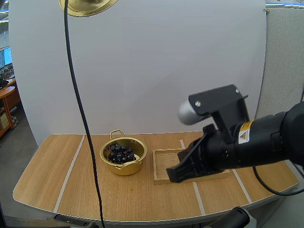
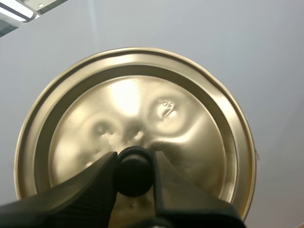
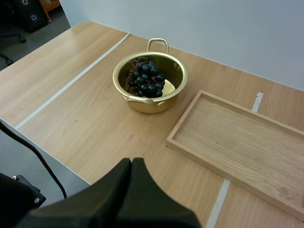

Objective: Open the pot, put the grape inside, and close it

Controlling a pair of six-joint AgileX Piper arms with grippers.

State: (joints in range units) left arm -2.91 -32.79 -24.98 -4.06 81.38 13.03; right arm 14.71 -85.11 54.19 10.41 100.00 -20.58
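Wooden bench (image 1: 57,180), pale strips across it, carries the open gold pot (image 1: 124,168) with the grapes (image 1: 120,154) inside and a wooden tray (image 1: 164,164) just beside it. Left hand (image 2: 134,160) pinches the lid (image 2: 180,123) by its black knob (image 2: 134,175), high above the bench. Right hand (image 3: 131,164), fingers pressed together on nothing, hangs near the tray.

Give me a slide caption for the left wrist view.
Left gripper pinches the gold lid by its black knob.
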